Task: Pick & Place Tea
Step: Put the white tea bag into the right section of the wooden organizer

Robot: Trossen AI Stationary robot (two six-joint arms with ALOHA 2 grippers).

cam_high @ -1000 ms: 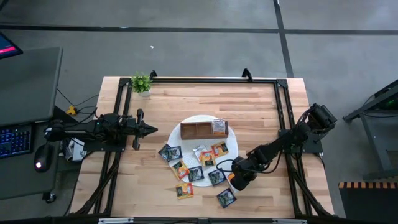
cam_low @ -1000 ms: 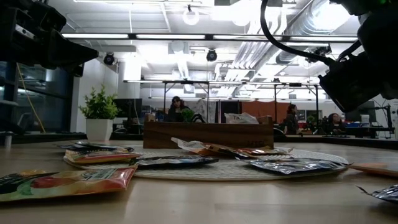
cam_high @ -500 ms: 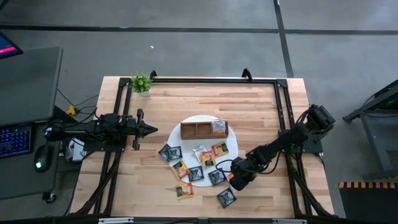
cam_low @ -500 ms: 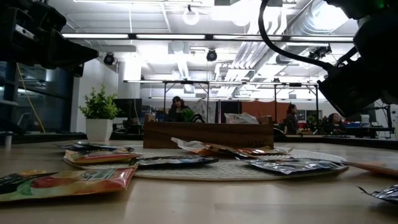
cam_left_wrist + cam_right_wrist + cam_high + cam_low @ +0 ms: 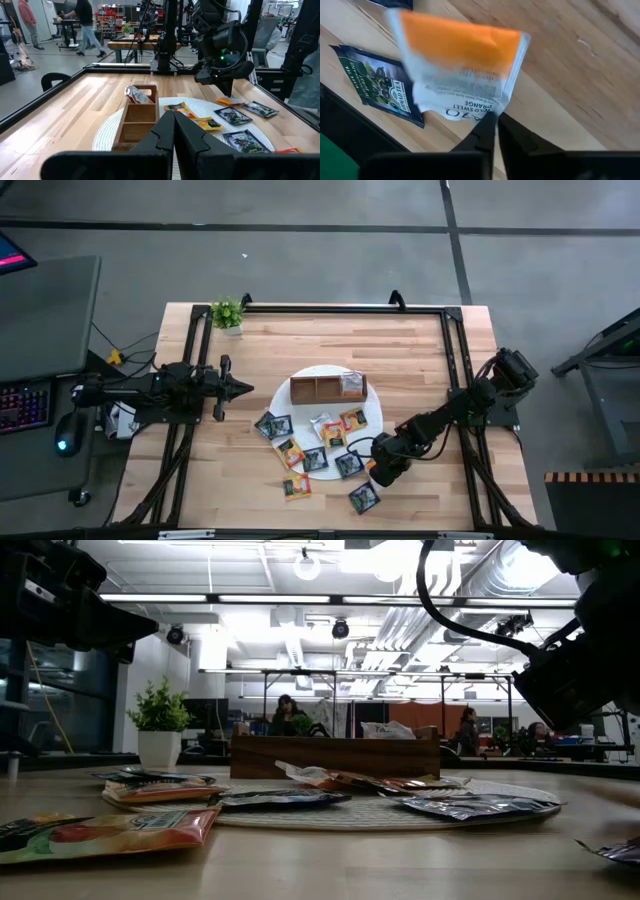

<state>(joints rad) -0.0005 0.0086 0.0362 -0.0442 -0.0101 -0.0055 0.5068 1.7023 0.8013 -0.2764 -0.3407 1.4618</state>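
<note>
1. Pale butcher-block wooden table (image 5: 400, 350) on grey concrete floor, seen from above: flat square tea sachets (image 5: 315, 459) lie scattered on and near a round white mat (image 5: 372, 412), which also carries a brown three-compartment wooden box (image 5: 328, 388). A small potted green plant (image 5: 228, 313) stands at the far left corner.
2. Low view: an orange-red sachet (image 5: 110, 832) lies nearest; people sit at desks in the room behind.
3. Left wrist view: the left gripper (image 5: 174, 131) is closed, empty, hovering beside the box.
4. Right wrist view: the right gripper (image 5: 493, 124) pinches a white-and-orange sachet (image 5: 461, 70) above the table, beside a dark green sachet (image 5: 380, 80).
</note>
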